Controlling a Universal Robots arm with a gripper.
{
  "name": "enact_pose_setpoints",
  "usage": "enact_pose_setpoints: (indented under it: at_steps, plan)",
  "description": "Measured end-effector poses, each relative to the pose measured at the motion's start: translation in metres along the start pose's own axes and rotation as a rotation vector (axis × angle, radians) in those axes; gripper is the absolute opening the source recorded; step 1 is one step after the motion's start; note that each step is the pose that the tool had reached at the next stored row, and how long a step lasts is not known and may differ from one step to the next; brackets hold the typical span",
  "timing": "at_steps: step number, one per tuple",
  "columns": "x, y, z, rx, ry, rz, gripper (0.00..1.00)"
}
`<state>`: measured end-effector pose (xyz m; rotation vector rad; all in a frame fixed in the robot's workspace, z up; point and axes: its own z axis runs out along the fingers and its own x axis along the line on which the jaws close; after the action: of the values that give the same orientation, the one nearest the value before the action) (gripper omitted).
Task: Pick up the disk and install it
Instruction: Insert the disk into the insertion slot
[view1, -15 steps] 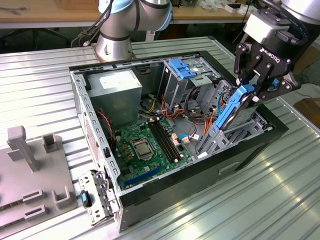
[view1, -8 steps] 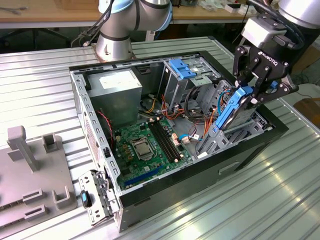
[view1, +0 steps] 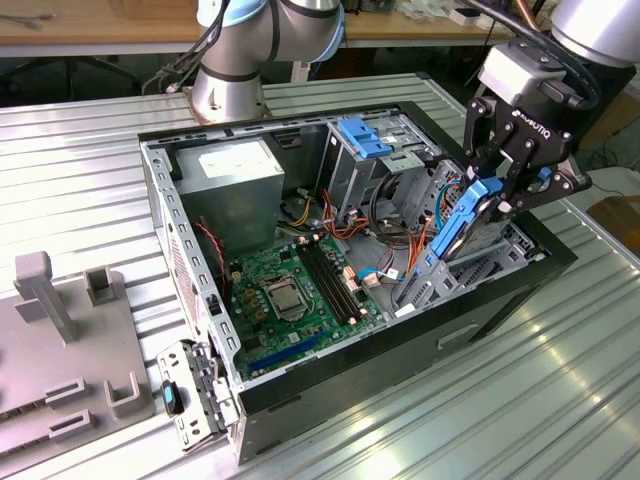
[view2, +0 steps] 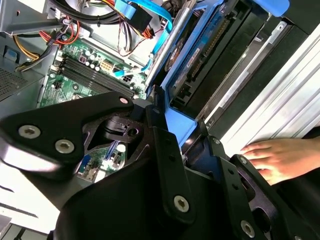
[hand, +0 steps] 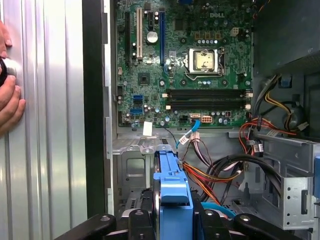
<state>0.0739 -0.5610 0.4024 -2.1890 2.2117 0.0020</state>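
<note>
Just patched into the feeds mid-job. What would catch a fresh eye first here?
The black claw is shut on the blue-framed disk, holding it on edge over the exterior view's right end of the open computer case. The green motherboard lies bare in the middle of the case. In the second wrist view, a person's hand rests on the ribbed metal table beside the case.

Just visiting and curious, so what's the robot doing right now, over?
Gripper shut on disk. Disk on edge, tilted, lower end at drive bay. Cables beside bay; person's hand on table outside case.
</note>
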Motion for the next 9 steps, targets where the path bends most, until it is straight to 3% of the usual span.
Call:
enact_pose_setpoints:
  at_steps: [9]
  plan:
    - [0.0004, 0.0001, 0.006, 0.0026, -0.0018, 0.0, 0.37]
